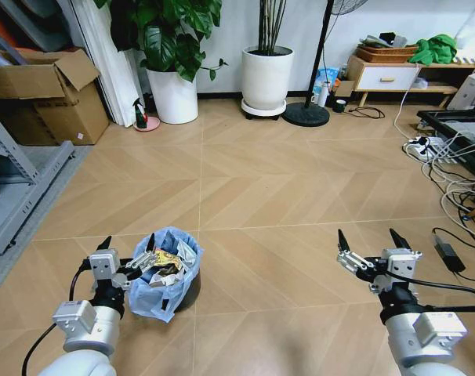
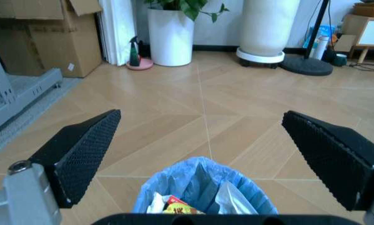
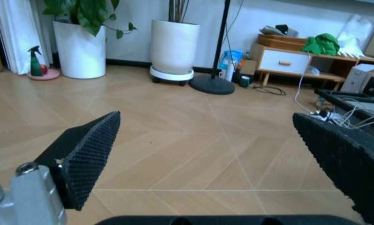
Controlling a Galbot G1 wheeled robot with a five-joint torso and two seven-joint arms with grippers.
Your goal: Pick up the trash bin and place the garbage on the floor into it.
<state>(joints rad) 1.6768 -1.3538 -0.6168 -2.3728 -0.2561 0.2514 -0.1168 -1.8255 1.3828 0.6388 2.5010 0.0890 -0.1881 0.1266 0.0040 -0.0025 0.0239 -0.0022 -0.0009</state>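
The trash bin (image 1: 189,288), small, dark and lined with a crinkly light blue bag, stands on the floor (image 1: 284,196) at the lower left of the head view. The garbage (image 1: 168,262) lies inside it: yellow, white and black-white wrappers and crumpled paper. My left gripper (image 1: 128,244) is open well above and short of the bin, no finger close to the bag. In the left wrist view the trash bin (image 2: 202,187) sits between and below the spread fingers (image 2: 80,150). My right gripper (image 1: 371,239) hangs open over bare boards to the right, well apart from the bin.
Two big white plant pots (image 1: 266,77) stand at the back wall, with a green spray bottle (image 1: 139,115) and cardboard boxes (image 1: 41,98) to their left. A grey rack (image 1: 18,184) lines the left side. Cables and a power strip (image 1: 437,153) lie at the right.
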